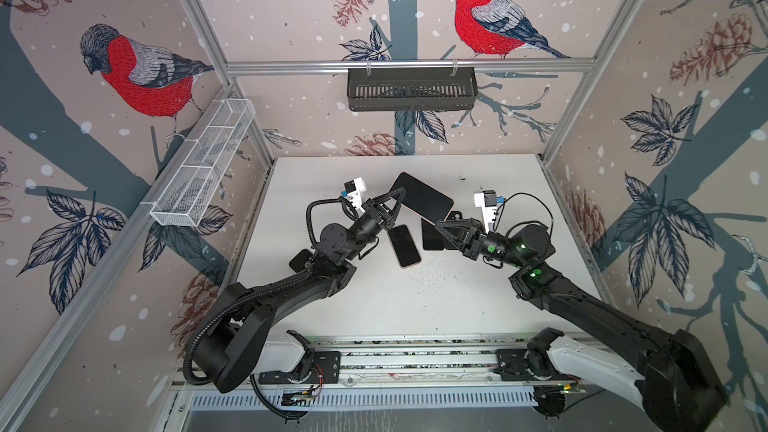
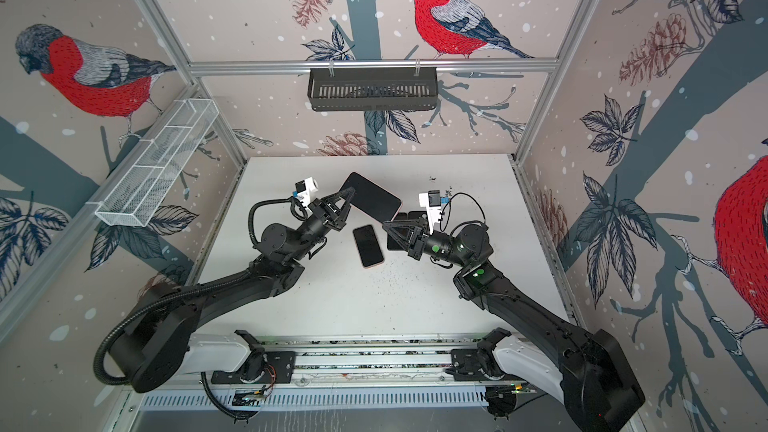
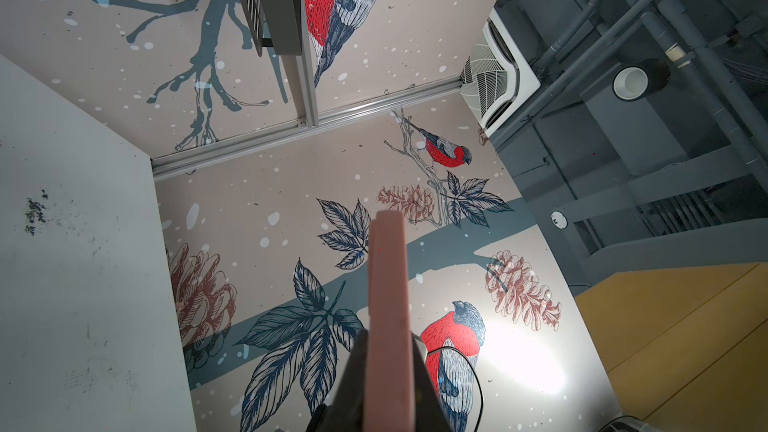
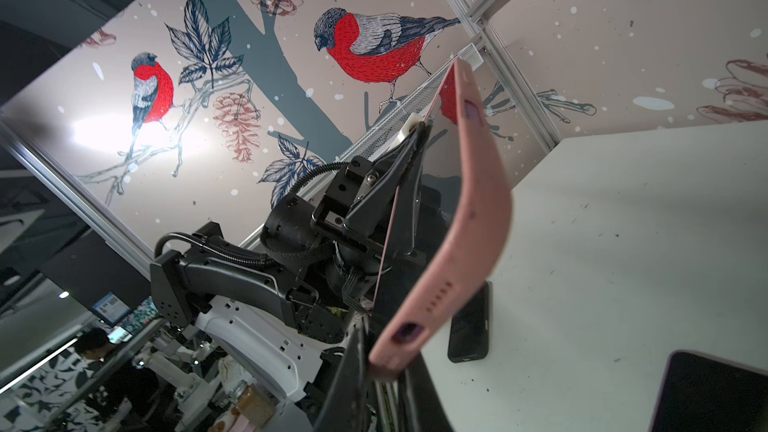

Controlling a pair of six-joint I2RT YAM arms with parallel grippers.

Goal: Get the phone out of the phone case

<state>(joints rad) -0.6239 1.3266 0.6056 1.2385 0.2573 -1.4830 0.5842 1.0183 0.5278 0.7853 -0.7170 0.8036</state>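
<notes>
1. The small phone (image 1: pixel 404 246) (image 2: pixel 368 246) (image 4: pixel 469 326) lay flat, screen up, on the white counter (image 1: pixel 415 305) (image 2: pixel 353 305); it serves as the landmark for everything below.
2. The phone (image 1: pixel 422 197) (image 2: pixel 374 197) was still inside its pink case (image 3: pixel 388 305) (image 4: pixel 482 201). It was held up off the counter, just beyond the small phone on the back-wall side, with its dark screen showing in both top views.
3. The left jaws were closed tight on the cased phone. They gripped the end lying beyond the small phone and a little to its left, and the left wrist view showed the pink edge running straight out from between them.
4. The right jaws were drawn in almost fully and pinched the opposite corner of the pink case, at the end with the port slot and the row of small holes. That corner hung just to the right of the small phone and slightly behind it.
5. The left arm (image 1: pixel 266 309) (image 2: pixel 216 301) reached in from the small phone's left, and the right arm (image 1: pixel 582 305) (image 2: pixel 528 305) from its right.
6. A second dark slab (image 1: pixel 430 238) (image 4: pixel 715 392) lay flat on the counter just right of the small phone, apart from it and partly hidden beneath the right jaws. I could not tell whether it was a phone or an empty case.
</notes>
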